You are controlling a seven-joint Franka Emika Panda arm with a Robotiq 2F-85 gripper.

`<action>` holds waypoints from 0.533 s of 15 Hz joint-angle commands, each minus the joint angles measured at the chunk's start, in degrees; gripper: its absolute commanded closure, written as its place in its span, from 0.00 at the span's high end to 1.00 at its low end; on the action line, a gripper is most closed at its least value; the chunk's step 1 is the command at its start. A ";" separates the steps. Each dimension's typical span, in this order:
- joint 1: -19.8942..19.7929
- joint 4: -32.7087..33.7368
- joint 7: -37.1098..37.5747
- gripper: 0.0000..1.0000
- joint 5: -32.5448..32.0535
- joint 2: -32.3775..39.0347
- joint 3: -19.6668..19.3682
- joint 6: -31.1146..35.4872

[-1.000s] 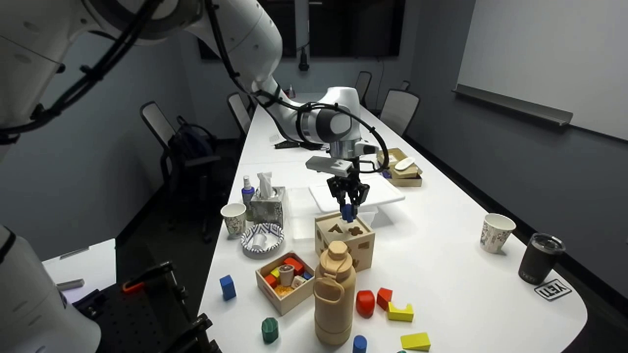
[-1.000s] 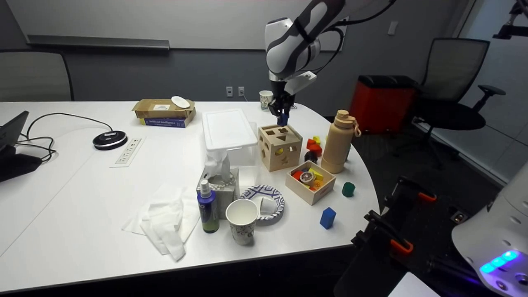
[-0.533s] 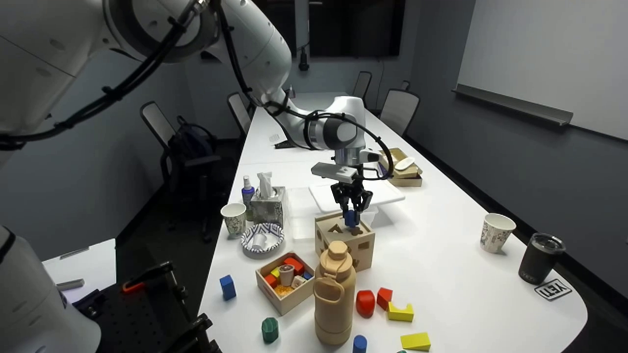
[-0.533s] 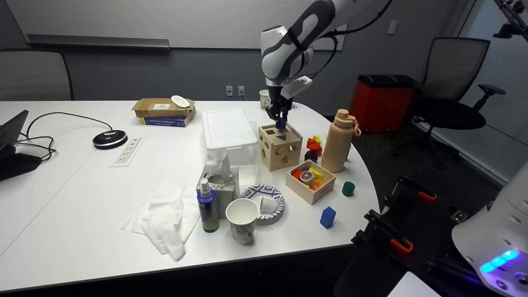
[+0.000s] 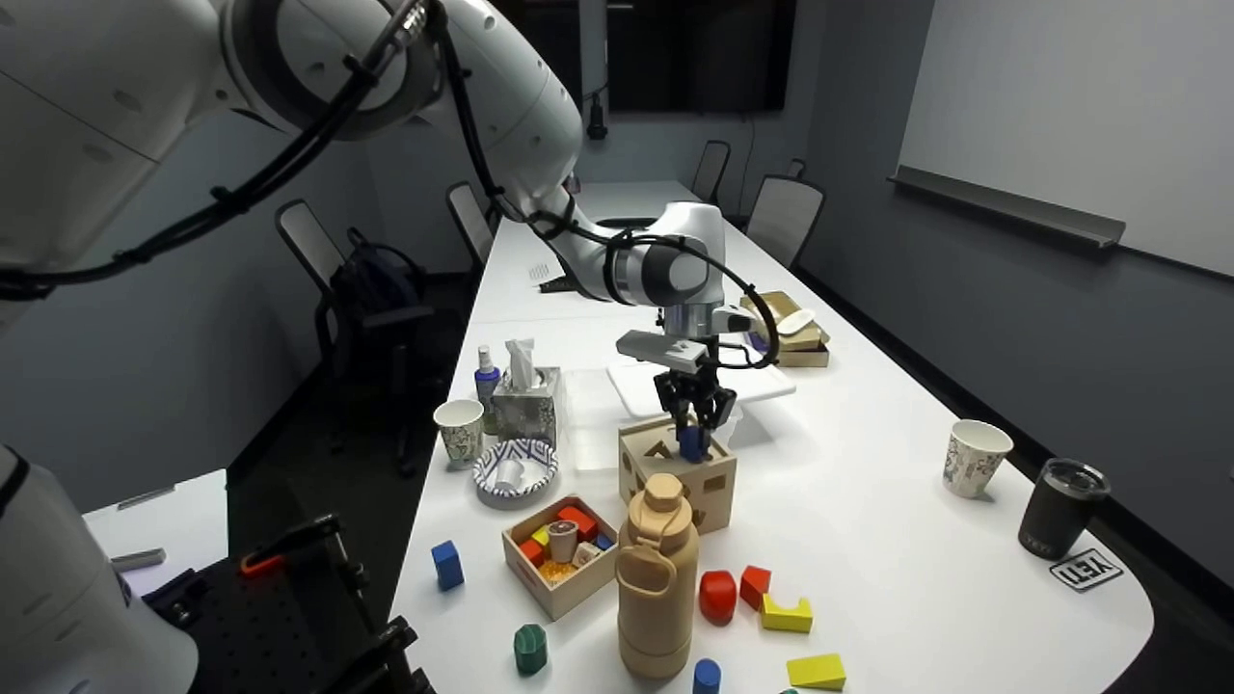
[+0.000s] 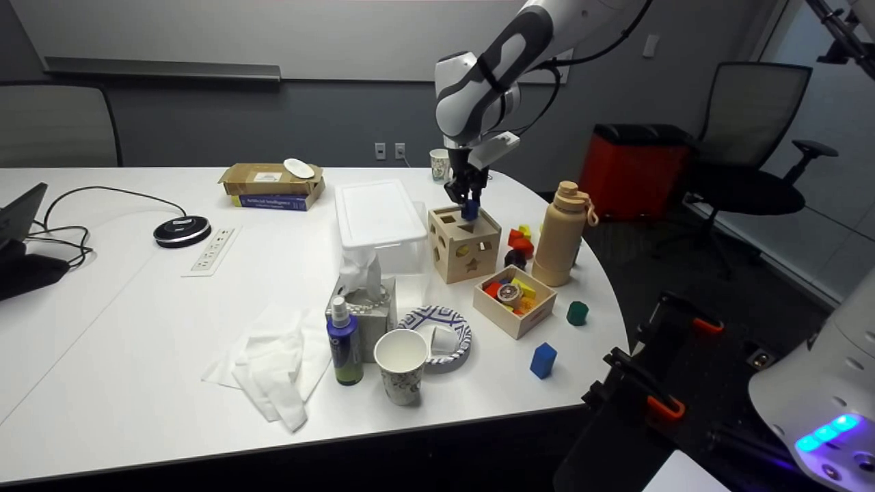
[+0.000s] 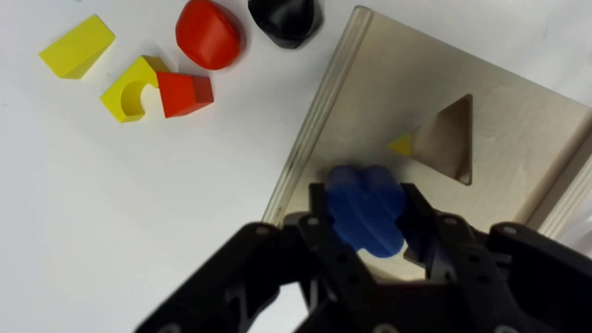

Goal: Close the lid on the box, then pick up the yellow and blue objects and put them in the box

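The wooden shape-sorter box [image 6: 456, 260] has its pierced lid [image 7: 411, 106] closed, a lobed blue block [image 7: 363, 210] over it, contact unclear. Apart from the box are a yellow arch [image 5: 786, 622], yellow wedge [image 5: 816, 672], blue cylinder [image 5: 707, 677] and upright blue prism [image 5: 447, 567].

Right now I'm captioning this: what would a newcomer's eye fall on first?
Probably the blue block in the gripper, at the holed lid of the box. Next, the tan bottle before the box in an exterior view, and yellow blocks and red blocks, upper left in the wrist view.
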 commanded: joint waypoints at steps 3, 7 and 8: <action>-1.02 0.00 -0.25 0.17 2.03 0.28 0.00 -0.38; -1.79 -0.49 1.60 0.17 4.88 0.22 -0.07 0.56; -1.97 -0.67 1.88 0.17 5.64 0.11 -0.10 0.74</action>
